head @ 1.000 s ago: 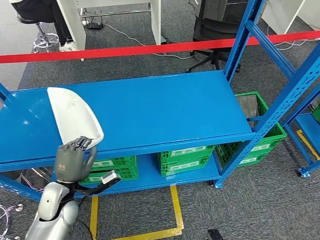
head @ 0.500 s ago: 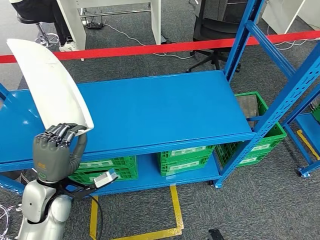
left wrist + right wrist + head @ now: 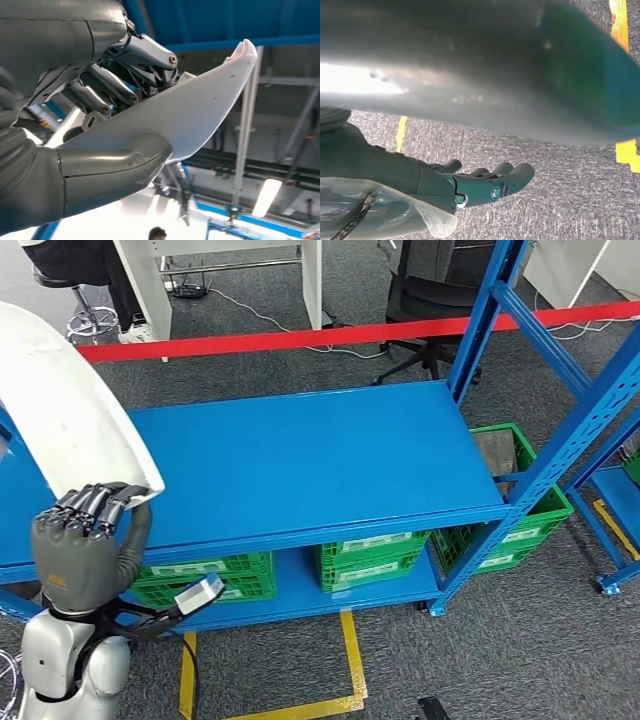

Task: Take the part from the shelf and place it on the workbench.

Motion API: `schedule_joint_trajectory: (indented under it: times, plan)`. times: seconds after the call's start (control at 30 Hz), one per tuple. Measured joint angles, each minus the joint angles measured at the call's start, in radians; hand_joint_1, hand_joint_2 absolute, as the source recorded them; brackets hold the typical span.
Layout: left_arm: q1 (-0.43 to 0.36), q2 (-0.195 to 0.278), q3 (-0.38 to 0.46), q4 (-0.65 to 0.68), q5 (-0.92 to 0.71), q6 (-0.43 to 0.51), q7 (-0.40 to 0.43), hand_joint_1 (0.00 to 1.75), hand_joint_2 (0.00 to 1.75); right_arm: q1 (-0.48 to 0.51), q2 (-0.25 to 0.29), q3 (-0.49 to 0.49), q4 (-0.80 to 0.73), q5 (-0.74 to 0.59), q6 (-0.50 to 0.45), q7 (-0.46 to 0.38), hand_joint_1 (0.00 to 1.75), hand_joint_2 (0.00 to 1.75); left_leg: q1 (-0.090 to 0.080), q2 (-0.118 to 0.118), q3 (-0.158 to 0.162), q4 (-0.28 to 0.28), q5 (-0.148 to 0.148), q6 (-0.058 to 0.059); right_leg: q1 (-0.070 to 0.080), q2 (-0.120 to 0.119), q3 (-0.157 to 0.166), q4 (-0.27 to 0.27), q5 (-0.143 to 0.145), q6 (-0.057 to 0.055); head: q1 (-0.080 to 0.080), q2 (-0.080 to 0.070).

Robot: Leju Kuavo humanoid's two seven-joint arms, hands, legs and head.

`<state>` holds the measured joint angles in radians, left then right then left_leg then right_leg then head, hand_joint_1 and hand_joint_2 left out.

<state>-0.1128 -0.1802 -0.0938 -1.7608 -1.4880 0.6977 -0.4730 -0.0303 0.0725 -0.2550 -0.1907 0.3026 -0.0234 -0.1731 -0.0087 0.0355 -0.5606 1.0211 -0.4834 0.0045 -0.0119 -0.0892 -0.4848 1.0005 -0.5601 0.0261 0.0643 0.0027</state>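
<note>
The part is a long, curved white plastic panel (image 3: 68, 415). My left hand (image 3: 83, 545) grips its near end, and the panel stands tilted up and away to the left, lifted off the blue shelf (image 3: 302, 455). In the left wrist view the thumb and darker fingers (image 3: 113, 90) clamp the white panel (image 3: 203, 110) from both sides. My right hand (image 3: 486, 185) hangs low over the grey carpet with its fingers held loosely apart and nothing in them.
Green crates (image 3: 370, 555) sit on the shelf's lower level and another green crate (image 3: 528, 505) stands at the right. A red barrier tape (image 3: 340, 335) crosses behind the shelf. Yellow floor markings (image 3: 351, 660) lie in front. A seated person (image 3: 75, 270) is at the far left.
My left hand has lifted the white panel off the shelf top and swung it up and to the left; its far end now rises past the picture's left edge.
</note>
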Motion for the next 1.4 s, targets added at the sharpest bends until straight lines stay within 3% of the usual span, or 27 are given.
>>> schedule_joint_trajectory:
  times: [0.1,0.33,0.73,0.9,1.0,1.07,1.13,1.17,1.2,1.23,1.27,1.33,1.4]
  plan:
    - [0.005,0.011,-0.009,-0.001,0.020,0.000,0.011,1.75,1.75,0.000,0.000,-0.003,0.000,0.003,0.000,0.000,0.00,0.00,0.000,0.000,0.000,0.000,0.000,0.000,0.000,0.000,0.000,0.000,0.000,0.000,0.000,0.000]
    - [0.014,0.001,0.015,0.010,0.071,-0.001,-0.067,1.75,1.75,0.000,0.000,-0.010,0.000,0.009,-0.001,0.001,0.00,0.00,0.000,0.000,0.000,0.000,0.000,0.000,0.000,0.000,-0.001,0.000,0.000,0.000,0.000,0.000]
    - [0.014,0.011,0.027,0.074,0.043,-0.003,0.007,1.75,1.75,-0.001,0.001,-0.026,0.000,0.018,0.000,0.001,0.00,0.00,-0.003,0.000,-0.001,0.003,-0.002,0.002,-0.004,0.000,-0.001,-0.001,0.001,0.002,0.000,0.000]
    - [0.014,0.021,0.027,0.087,0.026,-0.003,0.039,1.75,1.75,-0.001,0.002,-0.029,0.000,0.019,0.000,0.001,0.00,0.00,-0.008,0.000,-0.003,0.006,-0.006,0.010,-0.008,-0.001,0.000,-0.002,0.002,0.006,0.000,0.000]
    - [0.014,0.038,0.023,0.091,0.012,-0.002,0.080,1.75,1.75,-0.003,0.004,-0.030,0.000,0.022,0.000,0.001,0.00,0.00,-0.007,-0.002,-0.002,-0.004,0.003,0.023,-0.009,0.005,-0.002,0.001,0.000,0.017,0.000,0.000]
    - [0.015,0.052,0.016,0.095,0.003,-0.002,0.110,1.75,1.75,-0.004,0.004,-0.030,0.000,0.025,0.000,0.002,0.00,0.00,0.000,-0.004,0.001,-0.017,0.013,0.034,-0.008,0.044,-0.026,0.052,-0.035,0.020,0.002,0.000]
    - [0.017,0.062,0.012,0.099,-0.004,-0.002,0.133,1.75,1.75,-0.001,0.004,-0.030,0.001,0.029,-0.001,0.003,0.00,0.00,0.002,-0.009,-0.001,-0.019,0.016,0.038,-0.009,0.080,-0.085,0.175,-0.096,0.022,0.004,0.000]
    - [0.019,0.067,0.011,0.101,-0.007,-0.002,0.140,1.75,1.75,0.000,0.004,-0.031,0.002,0.029,-0.001,0.004,0.00,0.00,0.002,-0.013,-0.002,-0.019,0.016,0.038,-0.010,0.086,-0.116,0.236,-0.117,0.024,0.005,0.000]
    - [0.021,0.072,0.009,0.103,-0.010,-0.002,0.145,1.75,1.75,0.002,0.004,-0.031,0.002,0.030,-0.001,0.005,0.00,0.00,0.003,-0.017,-0.002,-0.018,0.016,0.037,-0.010,0.087,-0.137,0.274,-0.119,0.026,0.005,0.000]
    - [0.023,0.076,0.007,0.105,-0.012,-0.002,0.149,1.75,1.75,0.004,0.004,-0.031,0.003,0.030,-0.001,0.005,0.00,0.00,0.004,-0.021,-0.003,-0.016,0.016,0.037,-0.011,0.087,-0.142,0.273,-0.099,0.028,0.005,0.000]
    - [0.024,0.080,0.004,0.106,-0.013,-0.002,0.152,1.75,1.75,0.005,0.004,-0.031,0.003,0.030,-0.001,0.006,0.00,0.00,0.006,-0.025,-0.003,-0.012,0.015,0.034,-0.014,0.087,-0.129,0.235,-0.061,0.030,0.005,0.000]
    - [0.025,0.086,-0.001,0.108,-0.015,-0.001,0.154,1.75,1.75,0.005,0.005,-0.031,0.004,0.030,-0.001,0.006,0.00,0.00,0.010,-0.031,-0.007,0.000,0.009,0.023,-0.016,0.090,-0.077,0.115,0.009,0.034,0.006,0.000]
    - [0.025,0.090,-0.005,0.108,-0.016,-0.001,0.154,1.75,1.75,0.003,0.007,-0.031,0.005,0.030,-0.001,0.006,0.00,0.00,0.010,-0.037,-0.016,0.012,0.009,0.007,-0.015,0.096,-0.048,0.053,0.028,0.032,0.008,0.000]
